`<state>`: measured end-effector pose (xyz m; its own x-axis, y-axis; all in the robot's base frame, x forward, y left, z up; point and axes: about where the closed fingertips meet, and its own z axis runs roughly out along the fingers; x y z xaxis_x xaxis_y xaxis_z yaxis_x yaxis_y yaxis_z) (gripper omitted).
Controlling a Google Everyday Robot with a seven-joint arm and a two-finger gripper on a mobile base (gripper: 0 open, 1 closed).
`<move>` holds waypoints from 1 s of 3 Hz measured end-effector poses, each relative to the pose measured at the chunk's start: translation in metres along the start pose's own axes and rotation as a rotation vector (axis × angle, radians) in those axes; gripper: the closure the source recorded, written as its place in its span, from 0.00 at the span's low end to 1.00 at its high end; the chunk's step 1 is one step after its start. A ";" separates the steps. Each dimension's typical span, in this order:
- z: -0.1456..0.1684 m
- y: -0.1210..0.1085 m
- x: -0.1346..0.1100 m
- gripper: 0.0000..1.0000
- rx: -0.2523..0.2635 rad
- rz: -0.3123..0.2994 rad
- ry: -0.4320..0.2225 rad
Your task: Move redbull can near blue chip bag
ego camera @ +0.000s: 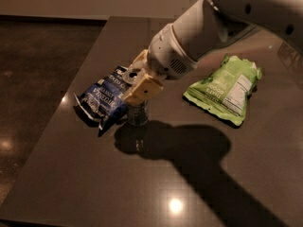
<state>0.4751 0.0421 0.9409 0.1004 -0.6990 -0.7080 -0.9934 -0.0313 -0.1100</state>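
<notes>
The redbull can [138,113] stands upright on the dark table, its lower part showing under my gripper. My gripper [140,88] comes down over the can's top with its tan fingers [143,91] around it, opening to let go of the can. The blue chip bag [102,98] lies flat just left of the can, its right edge touching or nearly touching the can. The can's top is visible between the gripper's fingers.
A light green snack bag [226,88] with a white label lies to the right. The table's left edge [71,89] runs close behind the blue bag, with dark floor beyond. My arm casts a large shadow [189,150] across the table in front.
</notes>
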 end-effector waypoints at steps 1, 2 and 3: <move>0.014 0.003 -0.002 0.61 -0.017 -0.002 -0.004; 0.022 0.006 -0.005 0.38 -0.029 -0.002 -0.014; 0.031 0.008 -0.009 0.15 -0.039 -0.004 -0.025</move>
<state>0.4681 0.0704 0.9249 0.1054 -0.6805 -0.7251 -0.9943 -0.0625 -0.0858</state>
